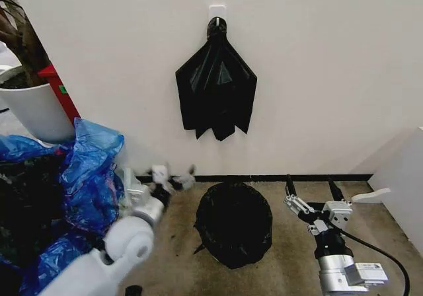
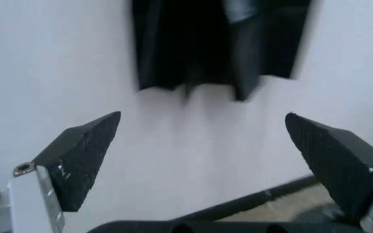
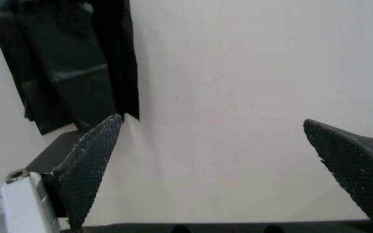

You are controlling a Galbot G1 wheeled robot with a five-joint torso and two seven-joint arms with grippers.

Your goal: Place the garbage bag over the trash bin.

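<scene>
On the floor at the foot of the wall, a glossy black garbage bag [image 1: 232, 233] drapes over a round, bucket-sized shape. The trash bin under it is hidden by the plastic. My left gripper [image 1: 173, 177] hangs open just left of the bag's rim, with nothing between its fingers. In the left wrist view the left gripper [image 2: 203, 119] faces the wall. My right gripper [image 1: 312, 189] stands open to the right of the bag, also holding nothing. In the right wrist view the right gripper [image 3: 212, 121] points at bare wall.
More black bags [image 1: 216, 91] hang from a wall hook above, and the hanging bags [image 2: 212, 43] [image 3: 63, 63] also show in both wrist views. Blue plastic bags [image 1: 86, 170] pile at the left below a white planter [image 1: 36, 111]. A white cabinet [image 1: 403, 184] stands at the right.
</scene>
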